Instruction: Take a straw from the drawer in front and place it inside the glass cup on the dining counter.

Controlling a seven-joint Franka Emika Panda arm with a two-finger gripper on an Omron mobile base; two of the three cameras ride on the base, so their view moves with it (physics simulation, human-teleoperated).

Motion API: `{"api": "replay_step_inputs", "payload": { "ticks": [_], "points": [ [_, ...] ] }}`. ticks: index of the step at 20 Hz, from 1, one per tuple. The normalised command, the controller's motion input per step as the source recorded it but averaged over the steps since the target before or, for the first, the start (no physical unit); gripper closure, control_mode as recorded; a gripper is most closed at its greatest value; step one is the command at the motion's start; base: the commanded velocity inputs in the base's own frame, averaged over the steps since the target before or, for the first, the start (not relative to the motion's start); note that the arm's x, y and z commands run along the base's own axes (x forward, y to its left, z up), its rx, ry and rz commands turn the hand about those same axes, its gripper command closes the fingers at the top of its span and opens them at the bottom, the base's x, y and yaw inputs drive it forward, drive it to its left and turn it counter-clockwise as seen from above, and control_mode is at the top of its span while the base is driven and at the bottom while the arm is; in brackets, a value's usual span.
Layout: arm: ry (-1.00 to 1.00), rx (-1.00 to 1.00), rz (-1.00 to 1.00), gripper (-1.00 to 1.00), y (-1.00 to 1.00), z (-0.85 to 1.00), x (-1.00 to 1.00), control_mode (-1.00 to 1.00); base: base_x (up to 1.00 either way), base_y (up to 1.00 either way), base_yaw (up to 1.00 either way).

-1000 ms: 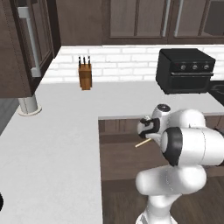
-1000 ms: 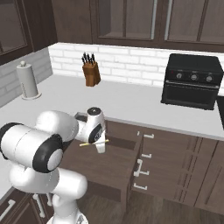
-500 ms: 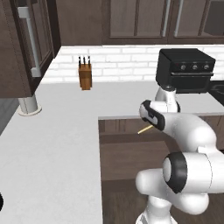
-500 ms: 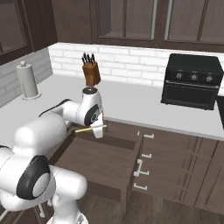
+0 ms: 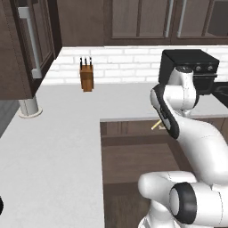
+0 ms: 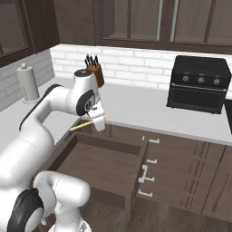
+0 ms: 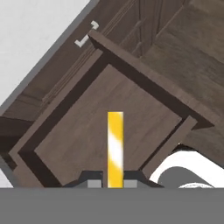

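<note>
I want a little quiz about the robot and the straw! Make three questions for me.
1. True or false: the pincer is shut on the straw.
2. The drawer under the straw is: A) open, B) closed.
3. Fill in: the brown block on the worktop by the brick wall holds ___.

Key: 1 true. 2 A. 3 knives.
</note>
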Motion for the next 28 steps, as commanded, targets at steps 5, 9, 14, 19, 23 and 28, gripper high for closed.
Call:
{"api": "replay_step_inputs", "payload": {
  "ticks": [5,9,14,19,23,28],
  "points": [
    [0.00,-0.13,0.26,1.00,0.00,0.19,-0.61,-1.00,0.00,0.00,0.00],
    [-0.02,-0.13,0.15,1.00,-0.03,0.00,-0.53,-1.00,0.00,0.00,0.00],
    [-0.05,-0.06,0.05,1.00,-0.01,0.00,-0.44,1.00,-0.40,-0.01,0.01],
    [0.00,0.00,0.00,1.00,0.00,0.00,0.00,1.00,-1.00,-0.11,-0.04],
    [0.00,0.00,0.00,1.00,0.00,0.00,0.00,1.00,-0.85,-0.49,-0.39],
    [0.00,0.00,0.00,1.00,0.00,0.00,0.00,1.00,-0.04,-0.38,-0.79]
  ]
}}
